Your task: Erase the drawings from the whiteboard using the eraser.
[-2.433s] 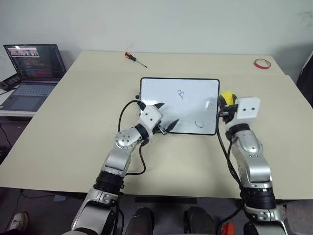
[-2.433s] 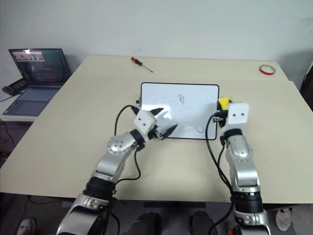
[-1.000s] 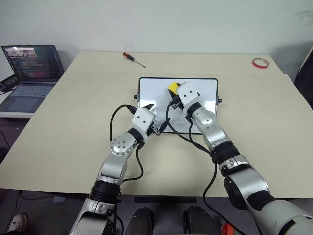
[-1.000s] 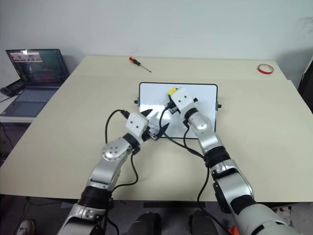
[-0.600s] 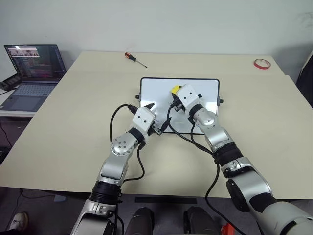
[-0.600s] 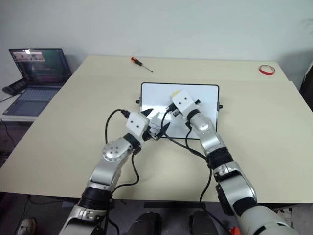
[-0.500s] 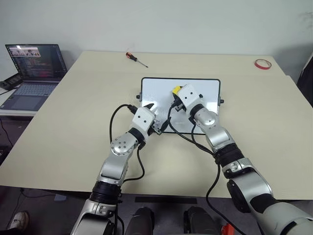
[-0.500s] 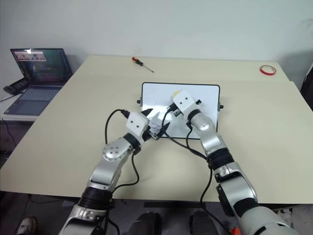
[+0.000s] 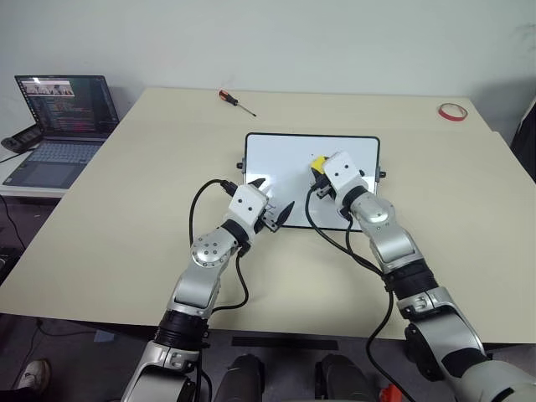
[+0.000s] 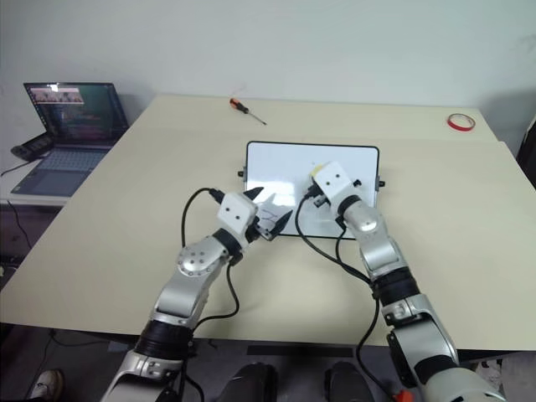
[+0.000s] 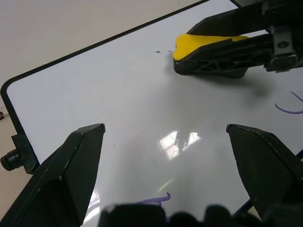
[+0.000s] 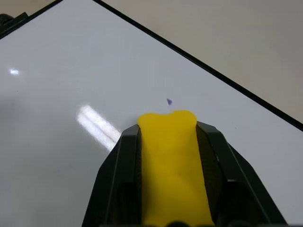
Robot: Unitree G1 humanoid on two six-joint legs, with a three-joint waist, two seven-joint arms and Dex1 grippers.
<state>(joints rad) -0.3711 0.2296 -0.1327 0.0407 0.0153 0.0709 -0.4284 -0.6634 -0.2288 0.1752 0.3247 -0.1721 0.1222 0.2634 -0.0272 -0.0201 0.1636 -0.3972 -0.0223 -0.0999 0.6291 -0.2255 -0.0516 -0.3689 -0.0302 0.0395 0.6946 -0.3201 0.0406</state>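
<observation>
Two end effectors over whiteboard: right clenched on eraser mid-board; left spread near front edge.

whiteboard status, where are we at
Right gripper shut on yellow block eraser, on glossy white whiteboard. Left gripper open over board. Purple pen marks remain. Nothing in the way.

You have a screwdriver at the table's far edge and red tape far right. A lit laptop sits off to the left
</observation>
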